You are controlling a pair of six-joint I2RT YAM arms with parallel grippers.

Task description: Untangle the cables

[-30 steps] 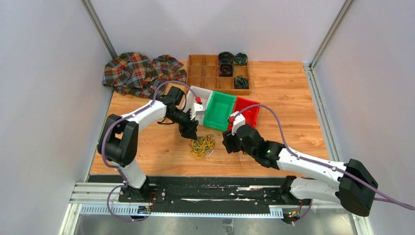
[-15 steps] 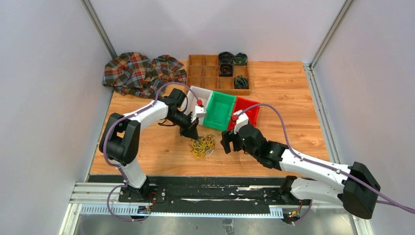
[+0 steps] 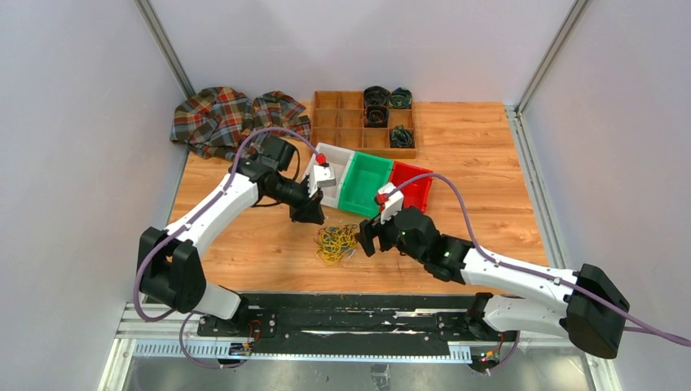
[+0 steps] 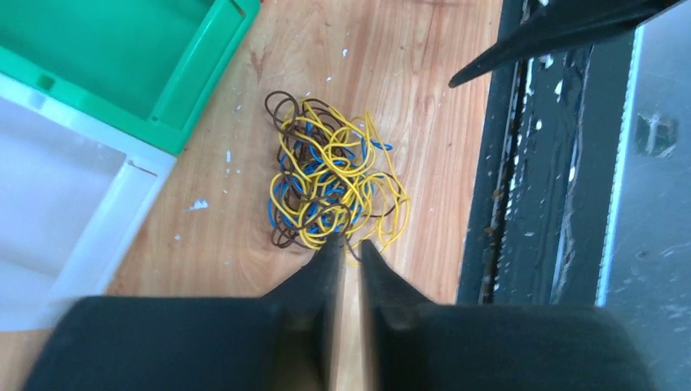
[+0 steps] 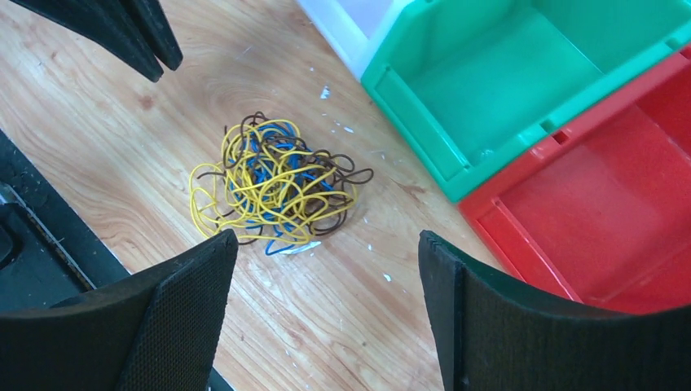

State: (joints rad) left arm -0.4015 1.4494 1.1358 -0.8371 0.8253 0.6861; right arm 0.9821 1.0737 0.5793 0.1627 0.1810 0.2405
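Note:
The cables (image 3: pixel 336 243) are a palm-sized clump of thin yellow, blue and brown loops lying on the wooden table. They also show in the left wrist view (image 4: pixel 334 183) and the right wrist view (image 5: pixel 273 183). My left gripper (image 3: pixel 311 215) hovers just behind and left of the clump. Its jaws are shut, with only a thin slit between the tips (image 4: pixel 346 246), and nothing is clearly held. My right gripper (image 3: pixel 364 241) is wide open and empty, just right of the clump (image 5: pixel 326 238). The clump lies ahead of its left finger.
A white bin (image 3: pixel 329 157), a green bin (image 3: pixel 367 184) and a red bin (image 3: pixel 413 188) stand side by side behind the clump. A wooden compartment tray (image 3: pixel 342 122) with dark coils and a plaid cloth (image 3: pixel 236 120) lie at the back. A black rail (image 3: pixel 342 314) runs along the near edge.
My left gripper has pulled back up, away from the clump. My right gripper has moved left, closer to the clump. The clump has not visibly moved.

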